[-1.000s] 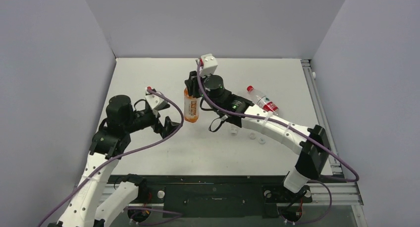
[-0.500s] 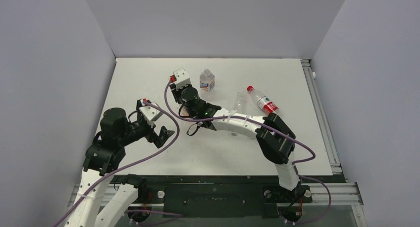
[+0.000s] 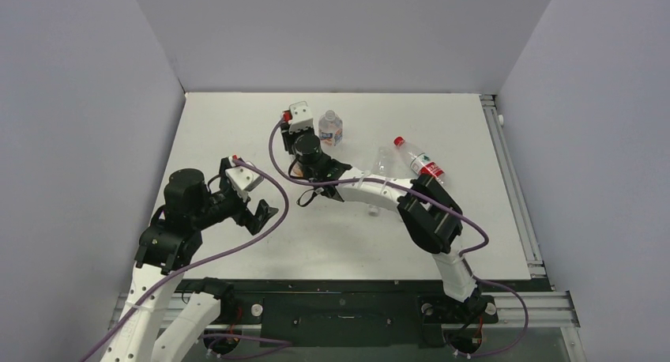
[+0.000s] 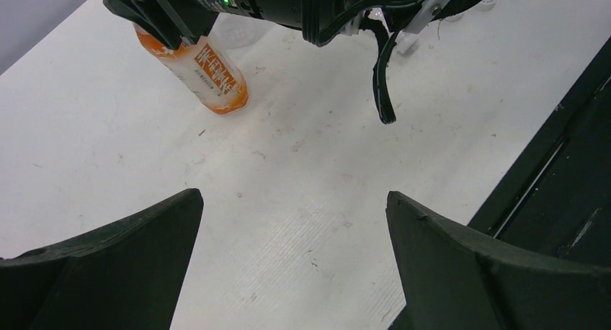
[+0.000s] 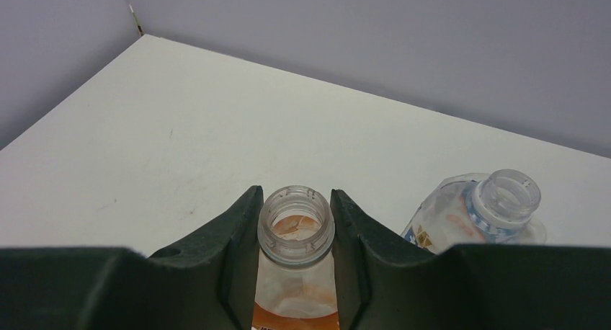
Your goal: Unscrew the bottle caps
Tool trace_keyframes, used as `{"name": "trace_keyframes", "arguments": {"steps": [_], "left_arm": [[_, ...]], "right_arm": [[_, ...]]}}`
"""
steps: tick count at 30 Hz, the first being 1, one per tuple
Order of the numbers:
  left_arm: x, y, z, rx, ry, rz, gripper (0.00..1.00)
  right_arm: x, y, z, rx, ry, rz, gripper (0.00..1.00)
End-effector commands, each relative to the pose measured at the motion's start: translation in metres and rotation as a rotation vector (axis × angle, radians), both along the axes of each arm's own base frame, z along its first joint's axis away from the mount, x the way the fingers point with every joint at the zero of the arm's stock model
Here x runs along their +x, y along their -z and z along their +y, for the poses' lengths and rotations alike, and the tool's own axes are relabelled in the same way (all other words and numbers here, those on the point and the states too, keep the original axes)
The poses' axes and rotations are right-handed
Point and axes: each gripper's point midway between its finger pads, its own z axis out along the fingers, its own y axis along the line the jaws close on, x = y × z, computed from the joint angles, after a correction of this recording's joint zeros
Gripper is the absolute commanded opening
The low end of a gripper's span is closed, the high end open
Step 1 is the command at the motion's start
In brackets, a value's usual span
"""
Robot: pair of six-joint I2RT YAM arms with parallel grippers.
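Right wrist, end effector (image 5: 296,200) clamping orange bottle (image 5: 295,294)

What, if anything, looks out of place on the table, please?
The red-capped bottle lies on its side toward the right, red cap still on, a clear bottle lying beside it. Nothing looks spilled; the right hand grips the open orange bottle.

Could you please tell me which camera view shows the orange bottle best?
The left wrist view: the orange bottle shows its body and label. The right wrist view shows only its open neck in the right gripper; the top view hides it under that gripper.
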Motion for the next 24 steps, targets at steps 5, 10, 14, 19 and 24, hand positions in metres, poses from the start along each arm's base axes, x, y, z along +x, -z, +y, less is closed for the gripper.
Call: {"name": "trace_keyframes", "arguments": {"steps": [5,10,14,19,24], "left_arm": [[0.003,-0.019,-0.001,-0.009,0.014,-0.070,0.97],[0.003,-0.021,-0.003,-0.019,0.021,-0.073,0.96],[0.004,-0.023,-0.003,-0.024,0.021,-0.076,0.97],[0.003,-0.024,-0.005,-0.034,0.026,-0.073,0.96],[0.004,-0.027,-0.006,-0.039,0.031,-0.076,0.97]], "right_arm": [[-0.009,-0.005,-0.002,0.079,0.012,-0.023,0.41],[-0.014,0.000,-0.004,0.062,0.013,-0.013,0.52],[-0.014,-0.005,-0.006,0.057,0.019,-0.013,0.62],[-0.016,-0.017,-0.010,0.069,0.017,-0.016,0.77],[-0.020,-0.026,-0.014,0.077,0.014,-0.017,0.80]]}}
